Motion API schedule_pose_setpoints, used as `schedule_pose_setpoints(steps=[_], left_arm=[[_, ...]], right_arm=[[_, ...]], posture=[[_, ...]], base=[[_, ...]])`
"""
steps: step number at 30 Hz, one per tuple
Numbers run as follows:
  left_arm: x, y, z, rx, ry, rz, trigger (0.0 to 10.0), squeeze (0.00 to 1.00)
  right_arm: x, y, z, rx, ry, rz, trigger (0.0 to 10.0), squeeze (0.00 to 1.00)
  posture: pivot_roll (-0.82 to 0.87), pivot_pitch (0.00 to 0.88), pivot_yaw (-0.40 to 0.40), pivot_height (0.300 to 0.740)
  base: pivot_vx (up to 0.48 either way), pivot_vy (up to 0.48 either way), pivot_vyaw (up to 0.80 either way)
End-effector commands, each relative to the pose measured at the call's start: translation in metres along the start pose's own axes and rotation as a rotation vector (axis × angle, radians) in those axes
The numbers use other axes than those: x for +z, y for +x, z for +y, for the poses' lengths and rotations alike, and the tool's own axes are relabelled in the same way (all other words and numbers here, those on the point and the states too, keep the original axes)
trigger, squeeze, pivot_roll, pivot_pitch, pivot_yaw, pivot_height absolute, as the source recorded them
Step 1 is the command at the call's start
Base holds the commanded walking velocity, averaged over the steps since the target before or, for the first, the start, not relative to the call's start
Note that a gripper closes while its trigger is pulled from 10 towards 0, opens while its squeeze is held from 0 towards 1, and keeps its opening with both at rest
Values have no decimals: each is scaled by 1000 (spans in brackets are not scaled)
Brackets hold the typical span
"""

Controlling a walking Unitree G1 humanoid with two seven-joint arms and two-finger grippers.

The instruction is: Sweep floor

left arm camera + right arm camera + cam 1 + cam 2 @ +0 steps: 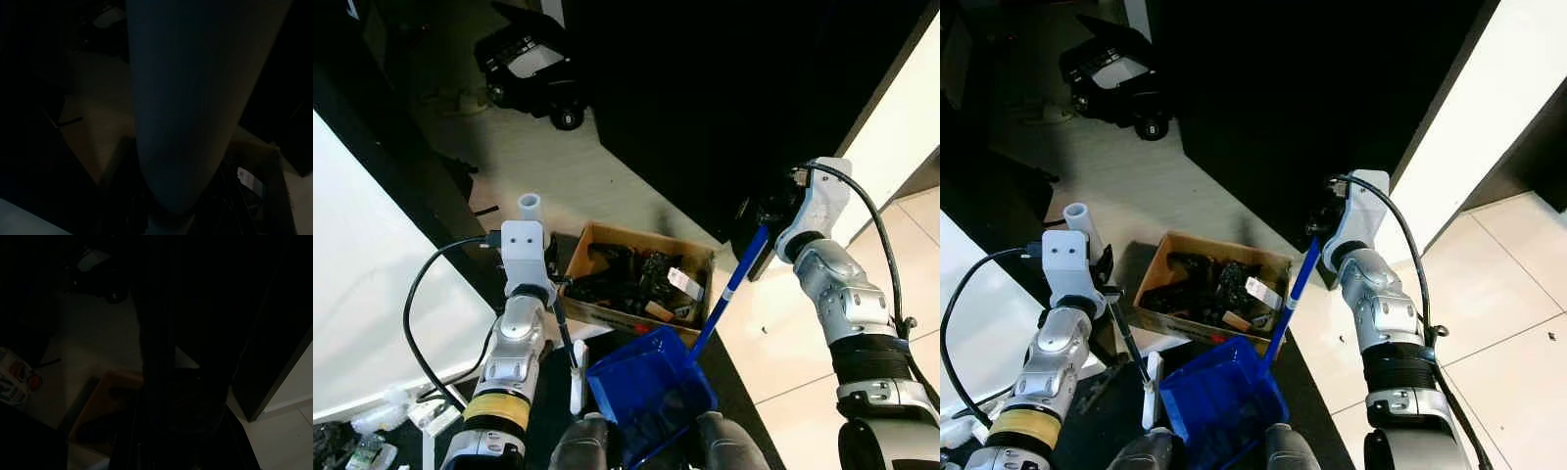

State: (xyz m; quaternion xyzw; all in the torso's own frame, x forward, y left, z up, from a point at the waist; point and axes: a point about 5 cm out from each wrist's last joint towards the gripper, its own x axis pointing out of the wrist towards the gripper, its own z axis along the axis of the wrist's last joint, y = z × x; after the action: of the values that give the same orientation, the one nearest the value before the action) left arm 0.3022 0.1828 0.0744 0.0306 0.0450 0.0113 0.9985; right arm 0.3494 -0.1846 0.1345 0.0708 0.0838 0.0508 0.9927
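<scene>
While right gripper (pixel 766 217) grips dustpan (pixel 651 389), box (pixel 641 279) behind

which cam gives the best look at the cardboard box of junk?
Left eye view: the open brown cardboard box sits mid-frame, well lit, contents visible, only its near right corner crossed by the blue dustpan handle. Right eye view shows it likewise, slightly lower left. Both wrist views show it dim and partly blocked.

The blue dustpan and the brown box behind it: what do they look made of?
The dustpan looks like moulded plastic: uniform saturated blue, thin smooth walls, slight sheen. The box looks like corrugated cardboard: matte tan, folded flaps, raw edges.
</scene>
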Motion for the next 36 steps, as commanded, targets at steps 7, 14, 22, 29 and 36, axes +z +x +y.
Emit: schedule_pose_setpoints(steps=[7, 14, 22, 29, 36], left_arm=[[-4, 1, 4, 9, 35, 45, 10000, 0], [-10, 1, 1, 13, 22, 84, 10000, 0], [-11, 1, -1, 11, 13, 99, 10000, 0], [-10, 1, -3, 1, 22, 93, 10000, 0], [-8, 1, -6, -34, 52, 81, 10000, 0]], right_arm=[[-1, 0, 1, -1, 14, -9, 10000, 0], [-20, -2, 2, 7, 25, 40, 10000, 0], [-30, -4, 0, 2, 28, 64, 10000, 0], [-34, -5, 0, 1, 27, 72, 10000, 0], [-44, -7, 0, -8, 35, 93, 10000, 0]], posture=[[-3, 117, -4, 740], [-2, 117, -7, 740], [1, 119, -8, 740], [0, 120, -8, 740], [3, 117, 0, 740]], base=[[0, 0, 0], [0, 0, 0], [0, 247, 0], [0, 263, 0], [0, 0, 0]])
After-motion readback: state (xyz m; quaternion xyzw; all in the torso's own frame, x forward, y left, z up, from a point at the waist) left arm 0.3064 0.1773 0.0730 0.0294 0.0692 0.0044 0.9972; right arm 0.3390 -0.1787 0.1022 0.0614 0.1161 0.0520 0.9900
